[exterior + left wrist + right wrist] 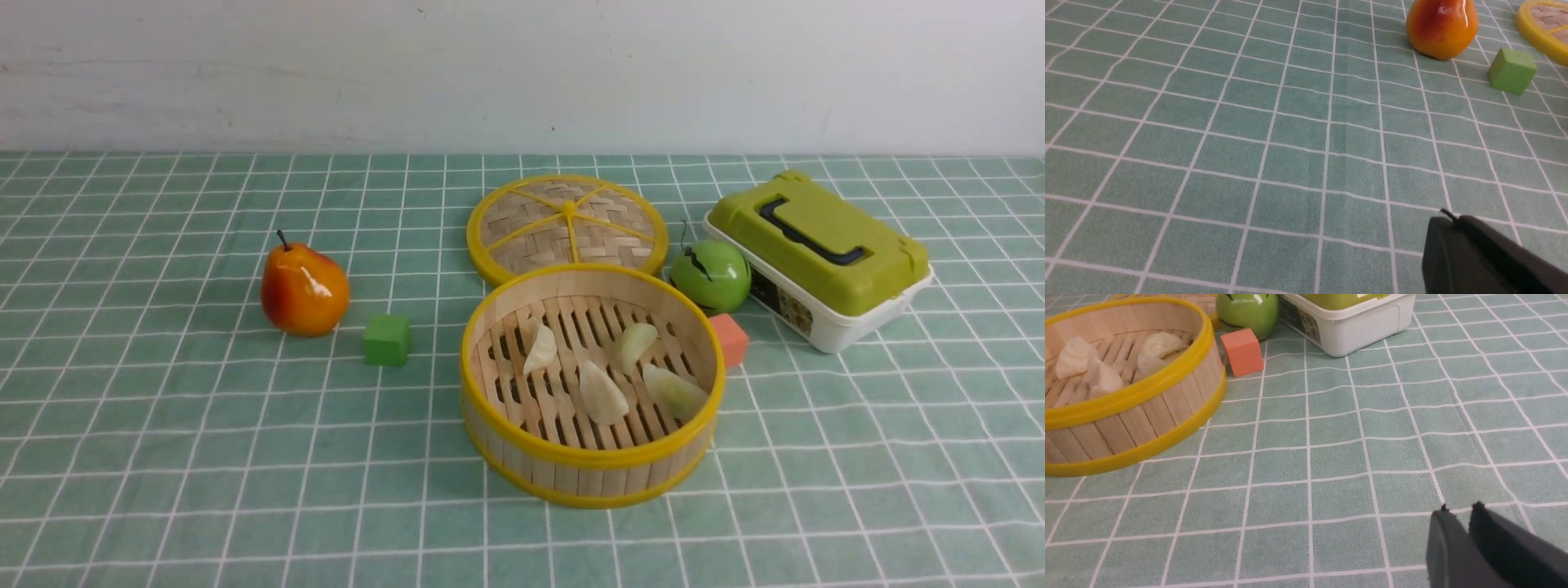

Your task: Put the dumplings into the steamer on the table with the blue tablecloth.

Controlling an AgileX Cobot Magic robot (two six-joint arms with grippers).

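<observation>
Showing no arms, the front view misses the left hand [1449, 218] pressed together and the right hand [1459, 508] slightly apart.

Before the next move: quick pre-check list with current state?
1. All four dumplings in the steamer: ok.
2. No dumpling left on the table: ok in these views.
3. Left gripper shut, empty: ok.
4. Right gripper fingers slightly apart, holding nothing: ok.
5. Both grippers clear of the steamer: ok.
6. Lid off, lying flat behind the steamer: ok.
</observation>
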